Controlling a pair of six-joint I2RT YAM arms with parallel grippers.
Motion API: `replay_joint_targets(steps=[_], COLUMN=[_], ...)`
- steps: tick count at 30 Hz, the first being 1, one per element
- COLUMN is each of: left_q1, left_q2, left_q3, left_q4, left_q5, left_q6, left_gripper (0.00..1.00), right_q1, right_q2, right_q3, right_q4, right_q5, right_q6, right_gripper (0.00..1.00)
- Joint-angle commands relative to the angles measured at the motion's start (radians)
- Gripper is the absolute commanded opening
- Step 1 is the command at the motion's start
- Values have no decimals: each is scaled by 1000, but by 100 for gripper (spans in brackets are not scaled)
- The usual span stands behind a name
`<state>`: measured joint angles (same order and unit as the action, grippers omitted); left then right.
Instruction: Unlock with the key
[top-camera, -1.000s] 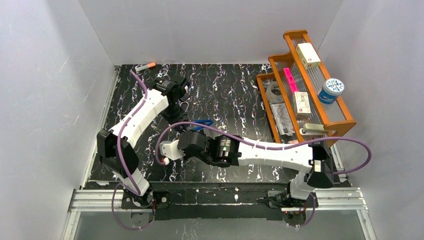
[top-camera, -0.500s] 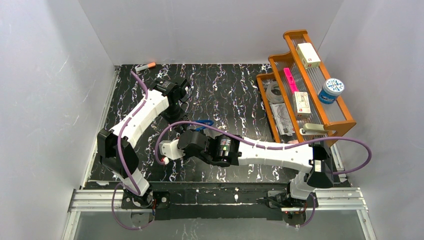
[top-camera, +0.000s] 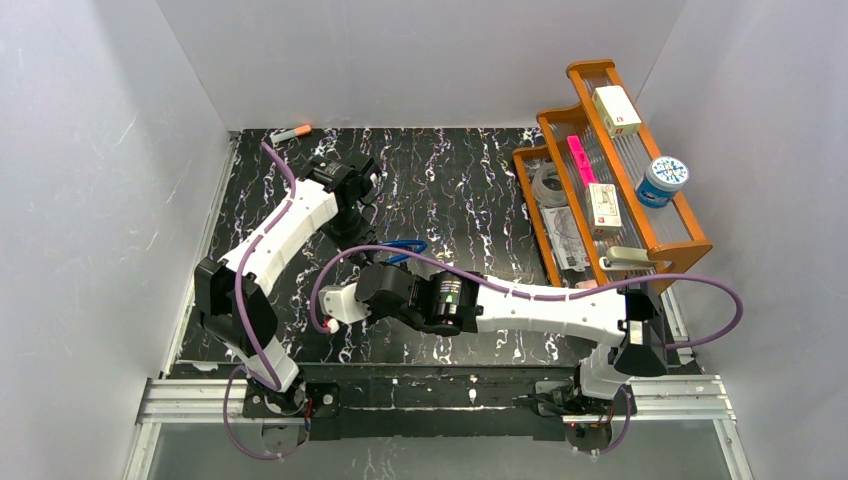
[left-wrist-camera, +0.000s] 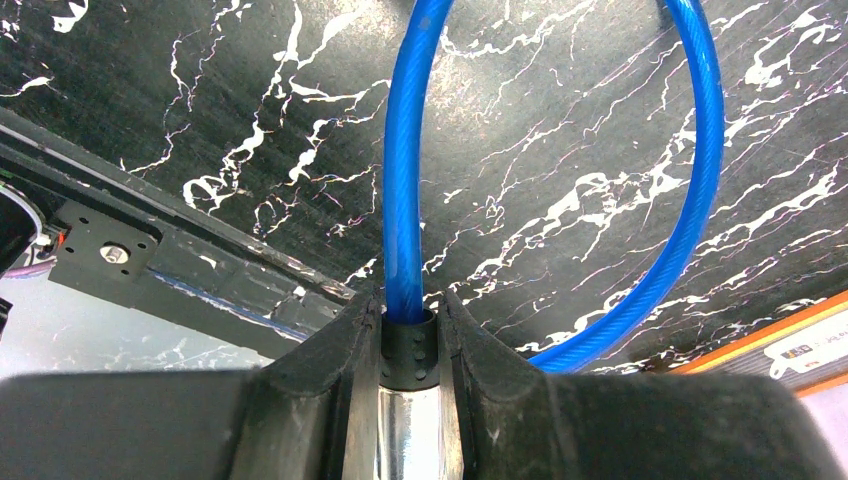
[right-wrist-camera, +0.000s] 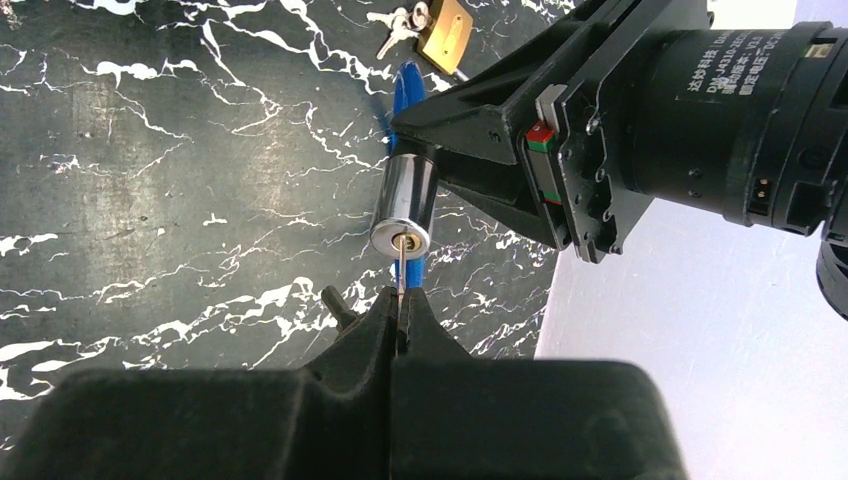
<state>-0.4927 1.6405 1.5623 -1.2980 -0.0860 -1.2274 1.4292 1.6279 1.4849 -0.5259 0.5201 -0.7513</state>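
My left gripper (left-wrist-camera: 410, 312) is shut on the chrome barrel of a cable lock (left-wrist-camera: 412, 430), just below its black collar. The blue cable (left-wrist-camera: 404, 150) loops away over the black marbled table. In the right wrist view the barrel (right-wrist-camera: 407, 195) points its keyhole end at my right gripper (right-wrist-camera: 398, 300). That gripper is shut on a thin key (right-wrist-camera: 400, 268) whose tip sits in the keyhole. From above, both grippers meet at mid-table, the left (top-camera: 351, 224) and the right (top-camera: 374, 268), with the blue cable (top-camera: 405, 245) beside them.
A brass padlock (right-wrist-camera: 447, 25) with small keys (right-wrist-camera: 393, 27) lies on the table beyond the barrel. An orange wooden rack (top-camera: 690, 245) with boxes, tape and a jar stands at the right. A marker (top-camera: 292, 131) lies at the back left.
The right wrist has shifted slightly toward the near edge, key still at the keyhole. The left arm holds its place.
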Motion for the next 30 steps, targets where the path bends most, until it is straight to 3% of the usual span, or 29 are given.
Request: replay_joint_targets(steps=[1, 30], left_q1=[0, 0], left_q2=[-54, -79], left_q3=[7, -6], left_q4=[-14, -6], left_q5=[-5, -3], left_q6=[-12, -17], left_gripper=[0, 0], right_q1=[6, -15], right_q2=[-13, 5], right_q3=[15, -1], right_q4=[48, 57], right_q5=[19, 46], right_q6=[-6, -13], right_gripper=[1, 1])
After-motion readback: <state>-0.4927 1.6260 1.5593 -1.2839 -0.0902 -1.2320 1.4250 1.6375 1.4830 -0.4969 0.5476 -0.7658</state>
